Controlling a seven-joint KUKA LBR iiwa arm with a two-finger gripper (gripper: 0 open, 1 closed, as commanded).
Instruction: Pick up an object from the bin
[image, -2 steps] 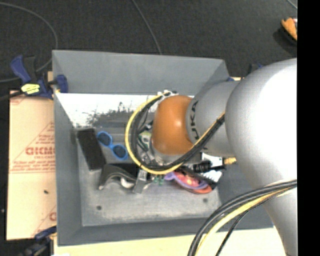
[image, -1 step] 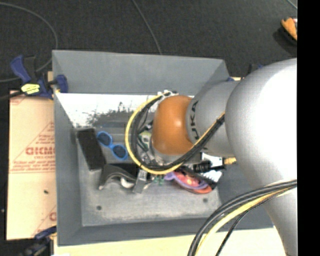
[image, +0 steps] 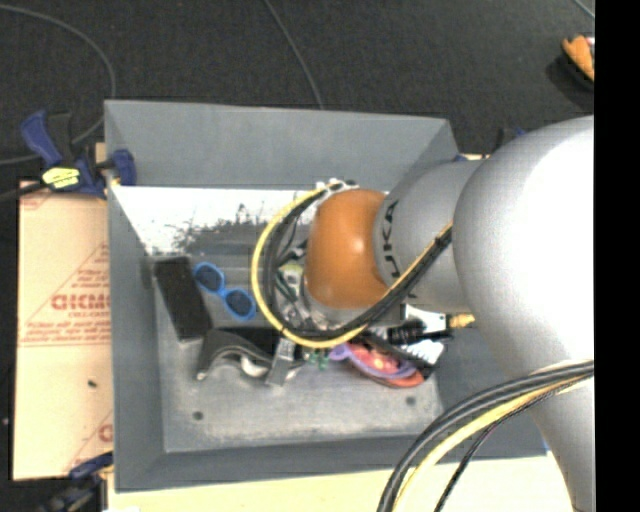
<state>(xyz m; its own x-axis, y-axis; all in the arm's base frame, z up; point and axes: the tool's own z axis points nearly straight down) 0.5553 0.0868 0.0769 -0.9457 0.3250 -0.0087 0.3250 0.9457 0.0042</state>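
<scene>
The jaws are down mid-bin (image: 300, 420), right beside one dark grey curved metal piece (image: 232, 352) whose long axis runs leftward from them. Released or clenched? I cannot tell. Behind lie one black oblong block (image: 182, 296) and one blue looped plastic piece (image: 226, 290).

The grey metal bin (image: 270, 140) is lit from above: a white band of glare is laid across its back wall (the upper part is duller). Soft highlights are seen on the rounded silver arm casing (image: 530, 230) and the glossy orange wrist cover (image: 345, 250); the bin floor beneath is shadowed.
</scene>
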